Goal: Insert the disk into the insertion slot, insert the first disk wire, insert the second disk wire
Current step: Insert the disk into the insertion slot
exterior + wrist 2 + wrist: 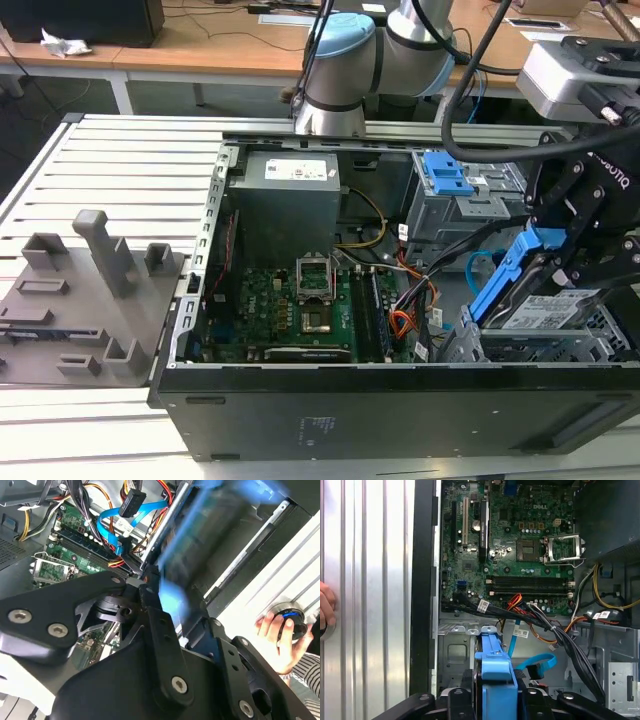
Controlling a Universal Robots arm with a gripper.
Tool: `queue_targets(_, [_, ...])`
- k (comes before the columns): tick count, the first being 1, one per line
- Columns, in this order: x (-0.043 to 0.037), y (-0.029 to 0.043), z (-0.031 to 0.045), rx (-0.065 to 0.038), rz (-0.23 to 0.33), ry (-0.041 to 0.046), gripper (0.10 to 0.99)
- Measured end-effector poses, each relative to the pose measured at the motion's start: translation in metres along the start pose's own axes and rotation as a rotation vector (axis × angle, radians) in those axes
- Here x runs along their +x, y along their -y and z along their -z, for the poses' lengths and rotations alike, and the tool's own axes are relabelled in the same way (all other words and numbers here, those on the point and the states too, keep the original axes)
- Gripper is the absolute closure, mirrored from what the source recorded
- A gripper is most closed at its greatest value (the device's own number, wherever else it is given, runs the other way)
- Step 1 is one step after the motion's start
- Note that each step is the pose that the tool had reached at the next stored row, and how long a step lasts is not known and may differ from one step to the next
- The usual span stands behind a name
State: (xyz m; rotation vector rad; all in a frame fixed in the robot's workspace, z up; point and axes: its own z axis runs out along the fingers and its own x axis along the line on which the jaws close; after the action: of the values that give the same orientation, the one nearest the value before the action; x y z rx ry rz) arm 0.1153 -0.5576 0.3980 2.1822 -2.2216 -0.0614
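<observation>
On my screens the slotted aluminium table (pixel 120 160) carries the open computer case (pixel 350 410), with the arm (pixel 340 70) reaching in from the far side over the drive cage. At the exterior view's right sits the insertion slot (pixel 585 345), and the disk (pixel 548 312) lies tilted over it: the labelled end is down at the mouth of the cage, and the blue carrier end is raised. The gripper (pixel 562 258) has its fingers pinching that raised blue frame. I judge the first step to be under way and not finished, since the disk is not yet lying flat in its bay. The second disk wire (pixel 536 662) curls loose just beside the carrier, and in the second wrist view its dark connector (pixel 132 502) hangs free, plugged into nothing. The thin red, orange and black strands I take for the first disk wire (pixel 516 600) rest by the board's edge, apart from the disk. Both wires therefore look undone. A person's hand (pixel 280 637) rests on a round knob (pixel 290 617) outside the case.
</observation>
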Motion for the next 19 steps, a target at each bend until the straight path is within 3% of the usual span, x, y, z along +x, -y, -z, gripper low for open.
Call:
queue_targets(5, [0.0,0.0,0.0,0.0,0.0,0.0,0.659])
queue_targets(6, [0.0,0.0,0.0,0.0,0.0,-0.0001,0.792])
queue_targets(9, [0.0,0.0,0.0,0.0,0.0,-0.0001,0.973])
queue_targets(14, [-0.0001,0.0002,-0.0004,0.0,0.0,-0.0001,0.98])
queue_targets(19, [0.0001,0.0033,-0.0146,0.0,0.0,-0.0001,0.98])
